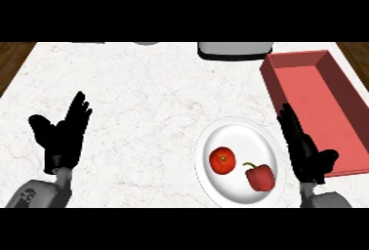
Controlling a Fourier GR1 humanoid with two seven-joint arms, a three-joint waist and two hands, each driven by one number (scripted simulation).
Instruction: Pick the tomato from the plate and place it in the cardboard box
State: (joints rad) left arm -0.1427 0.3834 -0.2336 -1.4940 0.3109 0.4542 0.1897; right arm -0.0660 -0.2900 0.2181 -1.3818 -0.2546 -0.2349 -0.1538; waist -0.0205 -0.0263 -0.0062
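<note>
- Nearest the lower edge, two grey forearms came in, the left forearm [39, 194] at seven o'clock of the view and the right forearm [329, 199] at five o'clock.
- The red bell pepper [260, 177] lay on the near part of the white plate [238, 129], stem toward eleven o'clock.
- The tomato [222, 160] lay on the same plate, at about ten o'clock of the pepper, close to it but not touching.
- The right hand [306, 149] stood just past the plate's three o'clock rim, between the plate and the red box [320, 97].
- Its fingers were straight and close together, pointing to about eleven o'clock, the thumb spread toward three o'clock. It had hold of nothing.
- From that hand the tomato lay between eight and nine o'clock, apart from it, with bare plate between them.
- The left hand [63, 136] showed at nine o'clock of the plate, well apart from it, fingers straight and pointing to twelve o'clock, thumb spread toward ten o'clock. It was wide open and unladen.
- The pale marbled counter [144, 83] ran on behind both hands.
- The red box lay at about two o'clock of the plate, open-topped and long from near to far. Its near left corner was partly hidden by the right hand.
- Farthest off, at twelve o'clock of the plate, a grey object with a black base [236, 50] sat at the counter's far edge; what it was I could not tell.
</note>
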